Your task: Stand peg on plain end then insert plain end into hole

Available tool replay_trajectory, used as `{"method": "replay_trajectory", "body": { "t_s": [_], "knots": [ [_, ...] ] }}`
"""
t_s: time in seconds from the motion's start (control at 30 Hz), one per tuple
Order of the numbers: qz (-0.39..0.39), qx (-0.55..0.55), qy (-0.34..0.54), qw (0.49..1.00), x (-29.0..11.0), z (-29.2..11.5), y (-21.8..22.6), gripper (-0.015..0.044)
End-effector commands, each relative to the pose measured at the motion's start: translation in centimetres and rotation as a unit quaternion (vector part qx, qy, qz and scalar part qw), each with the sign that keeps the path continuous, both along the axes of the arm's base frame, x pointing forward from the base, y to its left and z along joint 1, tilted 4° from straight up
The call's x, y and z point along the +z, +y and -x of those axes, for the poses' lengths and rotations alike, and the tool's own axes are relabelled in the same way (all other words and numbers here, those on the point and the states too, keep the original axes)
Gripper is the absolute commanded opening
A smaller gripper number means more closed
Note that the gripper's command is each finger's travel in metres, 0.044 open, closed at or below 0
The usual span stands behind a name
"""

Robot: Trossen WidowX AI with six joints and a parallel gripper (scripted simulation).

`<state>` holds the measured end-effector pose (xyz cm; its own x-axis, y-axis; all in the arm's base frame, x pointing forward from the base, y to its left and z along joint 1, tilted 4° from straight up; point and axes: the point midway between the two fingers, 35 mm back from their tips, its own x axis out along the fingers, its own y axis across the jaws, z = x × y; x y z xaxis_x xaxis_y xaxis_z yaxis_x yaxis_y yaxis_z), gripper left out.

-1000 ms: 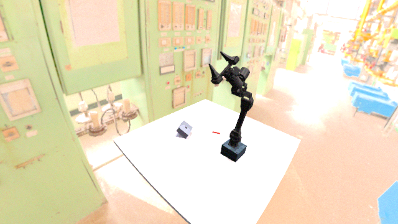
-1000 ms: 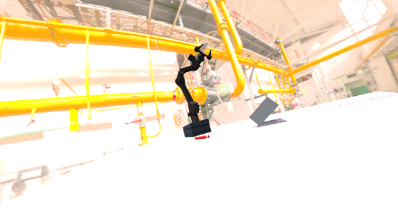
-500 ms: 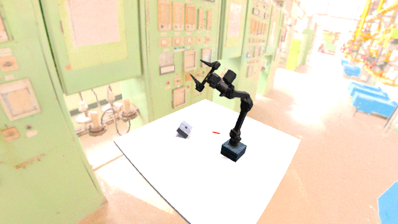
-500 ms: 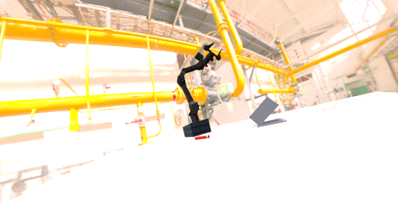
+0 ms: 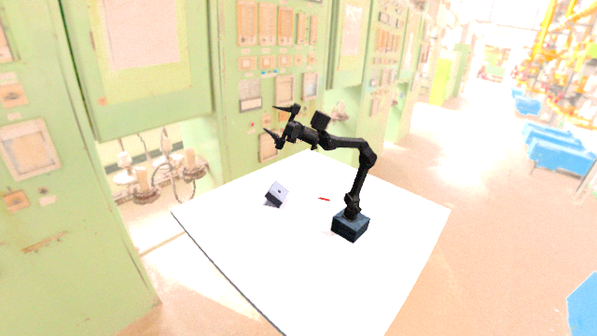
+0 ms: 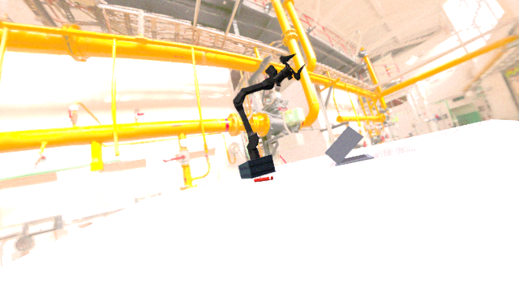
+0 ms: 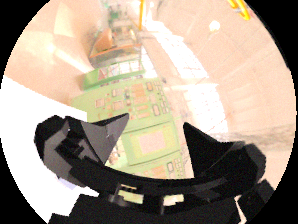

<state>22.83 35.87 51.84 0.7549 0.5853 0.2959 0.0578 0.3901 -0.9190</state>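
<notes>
1. The gripper point(image 5: 281, 122) is wide open, high in the air, and holds nothing.
2. The sloped panel point(image 5: 278, 192) sits at about 9 o'clock from the red peg point(image 5: 324, 199), which lies flat on the white table point(image 5: 298, 280).
3. The peg's white band is too small to see.
4. The arm's base point(image 5: 342, 231) stands near the peg.

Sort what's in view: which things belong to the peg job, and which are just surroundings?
Belonging to the job:
- red peg, lying flat on the table
- sloped panel with one hole
- end effector, open, empty, high above the table

Just surroundings:
- white table
- green control cabinets
- yellow pipes
- blue bins
</notes>
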Motion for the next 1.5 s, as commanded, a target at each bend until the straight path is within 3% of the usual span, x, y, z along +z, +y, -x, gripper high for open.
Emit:
{"method": "replay_trajectory", "body": {
  "t_s": [0.0, 0.83, 1.47],
  "knots": [
    [0.024, -0.020, 0.024, 0.999, -2.4, -2.7, -0.3, 0.0440],
    [0.121, -0.163, 0.232, 0.951, -18.5, -17.5, -9.8, 0.0440],
    [0.139, -0.277, 0.442, 0.841, -31.8, -21.9, -23.3, 0.0440]
  ]
}}
